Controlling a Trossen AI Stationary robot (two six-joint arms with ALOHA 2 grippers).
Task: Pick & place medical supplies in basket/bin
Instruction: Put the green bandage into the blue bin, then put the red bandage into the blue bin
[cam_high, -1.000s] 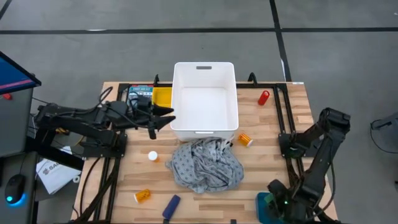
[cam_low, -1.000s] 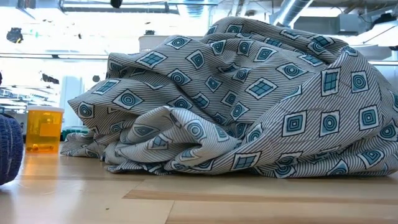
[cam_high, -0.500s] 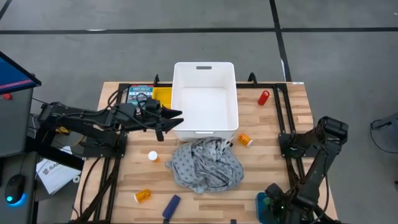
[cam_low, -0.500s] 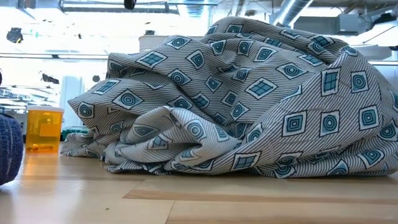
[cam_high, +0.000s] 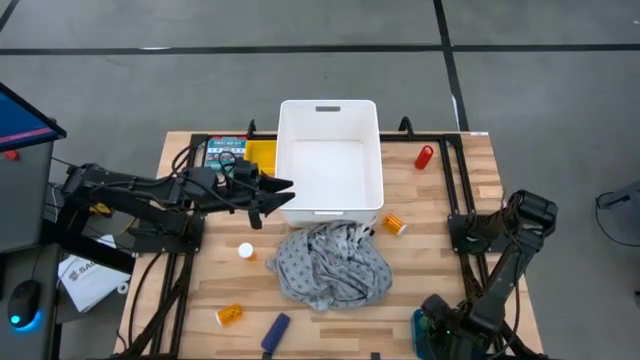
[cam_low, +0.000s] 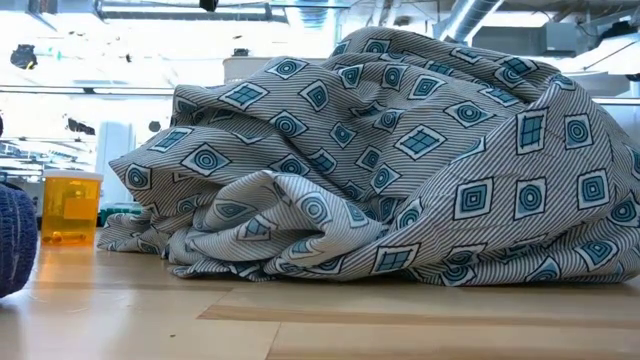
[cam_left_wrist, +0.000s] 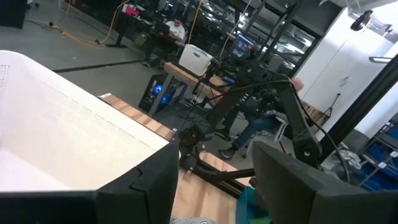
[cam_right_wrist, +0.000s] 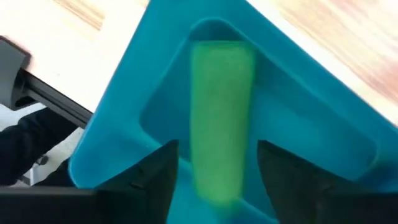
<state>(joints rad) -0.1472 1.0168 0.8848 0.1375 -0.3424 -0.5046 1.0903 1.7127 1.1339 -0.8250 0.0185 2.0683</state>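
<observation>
My left gripper (cam_high: 276, 198) is open beside the near left corner of the white bin (cam_high: 330, 155); the left wrist view shows its open gripper (cam_left_wrist: 214, 180) with the bin wall (cam_left_wrist: 68, 124) close by. My right gripper (cam_right_wrist: 217, 186) is open at the table's near right corner. Its fingers stand on either side of the green piece (cam_right_wrist: 217, 112), which lies in a recess of a teal tray (cam_right_wrist: 298, 118). The grey patterned cloth (cam_high: 330, 262) lies bunched on the table, near the bin. Orange pill bottles (cam_high: 395, 224) (cam_high: 229, 314), a red bottle (cam_high: 425, 156), a dark blue cylinder (cam_high: 275, 331) and a white cap (cam_high: 245, 250) lie around it.
A flat teal printed box (cam_high: 226, 150) and a yellow piece (cam_high: 262, 155) lie left of the bin. Black frame rails (cam_high: 455, 180) run along the table's sides. In the low view the cloth (cam_low: 400, 150) fills most of the picture, with an orange bottle (cam_low: 70, 208) to its left.
My left gripper has moved toward the table's right, up to the bin's near left corner, and has stayed open. My right arm has sunk a little toward the near edge. Nothing on the table has moved.
</observation>
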